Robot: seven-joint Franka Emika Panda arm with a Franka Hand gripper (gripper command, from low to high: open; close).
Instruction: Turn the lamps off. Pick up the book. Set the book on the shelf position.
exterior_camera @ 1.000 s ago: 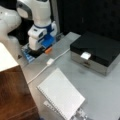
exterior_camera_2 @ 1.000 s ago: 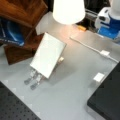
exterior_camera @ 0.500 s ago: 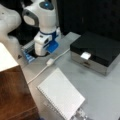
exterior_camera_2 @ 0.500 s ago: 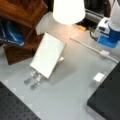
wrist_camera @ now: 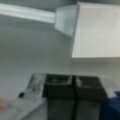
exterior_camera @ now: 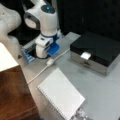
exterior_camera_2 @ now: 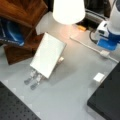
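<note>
The white book (exterior_camera: pixel 61 93) leans on a small stand on the grey table, seen in both front views, and nothing holds it (exterior_camera_2: pixel 48 57). The dark brown wood-grain shelf cabinet (exterior_camera: pixel 12 92) stands beside it (exterior_camera_2: pixel 22 15). The lamp's white shade (exterior_camera_2: pixel 68 10) glows. My gripper (exterior_camera: pixel 42 56) hangs low over the table at the back, just behind the white inline switch (exterior_camera: pixel 50 61) on the lamp cable. In the wrist view the two dark fingers (wrist_camera: pixel 60 87) stand pressed together, gripper (wrist_camera: pixel 74 86) holding nothing, with the switch block (wrist_camera: pixel 97 32) a short way ahead.
A black flat box (exterior_camera: pixel 100 47) with a white tab (exterior_camera: pixel 86 55) sits at a front view's right. The white cable (exterior_camera_2: pixel 85 45) runs across the table. A blue object (exterior_camera_2: pixel 11 33) lies in the cabinet. A dark perforated mat (exterior_camera_2: pixel 15 107) fills a bottom corner.
The arm has swung a little toward the cable switch and come lower. Book, lamp and box have not moved.
</note>
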